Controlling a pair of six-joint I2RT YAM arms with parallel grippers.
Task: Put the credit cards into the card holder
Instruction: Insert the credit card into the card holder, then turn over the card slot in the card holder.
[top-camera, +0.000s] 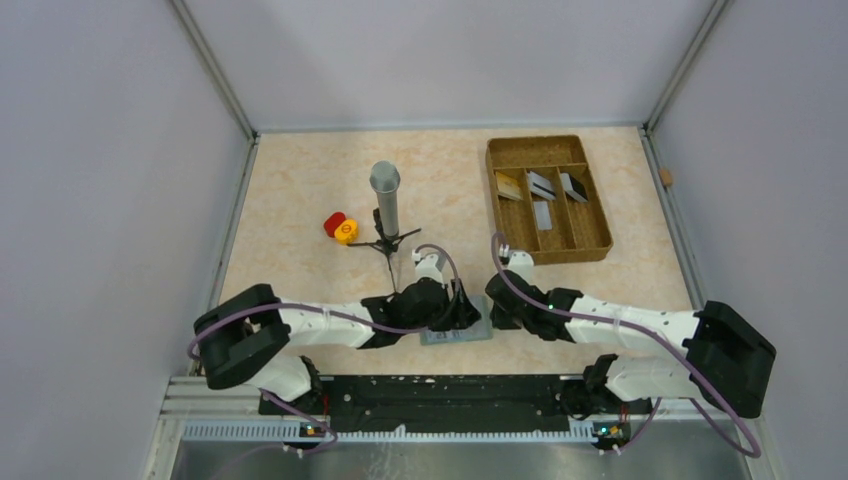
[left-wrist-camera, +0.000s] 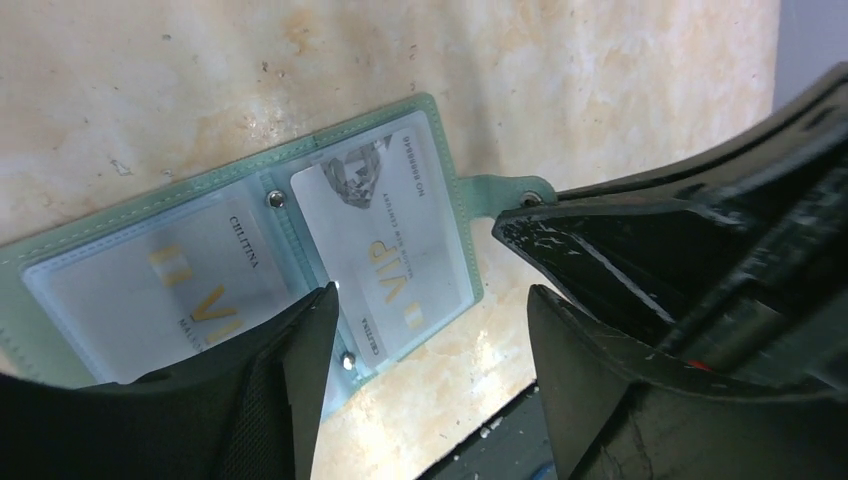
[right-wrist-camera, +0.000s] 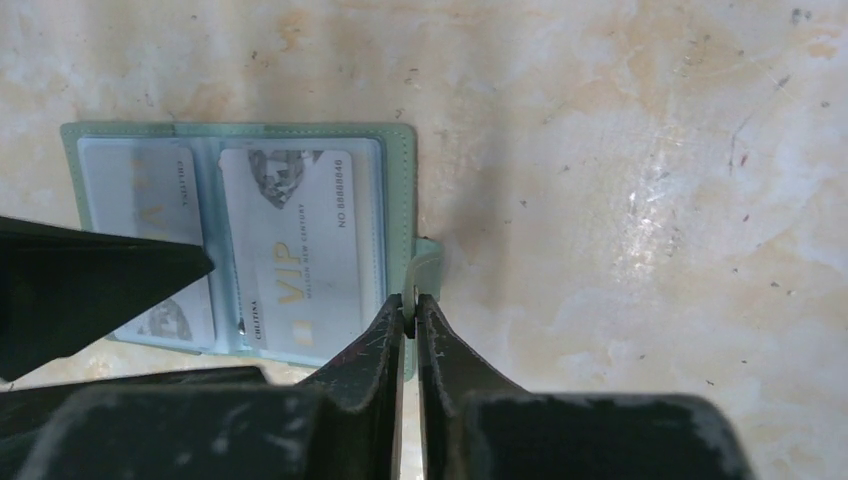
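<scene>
The card holder (top-camera: 455, 335) lies open near the table's front edge, between both grippers. In the left wrist view the card holder (left-wrist-camera: 60, 255) shows two silvery VIP cards in its clear pockets, one on the right (left-wrist-camera: 385, 240) and one on the left (left-wrist-camera: 170, 290). My left gripper (left-wrist-camera: 430, 300) is open and empty, with one finger over the holder's middle. My right gripper (right-wrist-camera: 411, 305) is shut on the closing tab (right-wrist-camera: 428, 260). Several more credit cards (top-camera: 541, 184) lie in the brown tray (top-camera: 598, 212).
A grey tube on a small black tripod (top-camera: 385, 205) stands mid-table, with a red and a yellow round piece (top-camera: 340, 227) to its left. The table's front edge and a dark rail (left-wrist-camera: 500, 440) run just below the holder.
</scene>
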